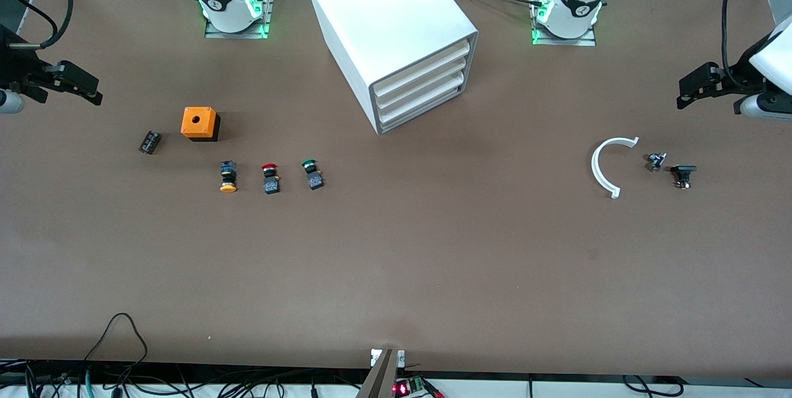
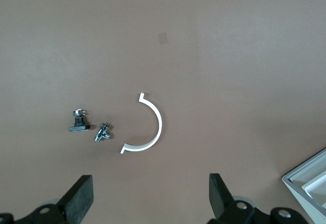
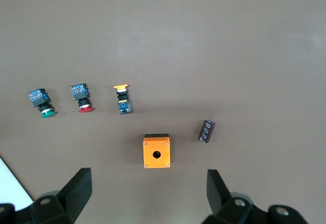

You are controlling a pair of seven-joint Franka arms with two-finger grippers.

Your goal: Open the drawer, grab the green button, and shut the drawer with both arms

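From the front, the cabinet's lowest drawer [image 1: 421,112] is sitting shut, facing the left gripper [image 1: 684,91]; the green-capped button [image 1: 312,174] is lying on the bench [image 1: 396,262], toward the right gripper [image 1: 93,91].

Left wrist: gripper [image 2: 147,196] is gaping wide, empty.

Right wrist: gripper [image 3: 147,193] likewise, hanging over bare bench.

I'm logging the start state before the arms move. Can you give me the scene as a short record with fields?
cabinet: mid-table, four drawers shut
drawer: lowest, shut
button: green cap, on the table beside the red-capped button and orange-capped button
left gripper: open, over the white arc piece
right gripper: open, over bare table
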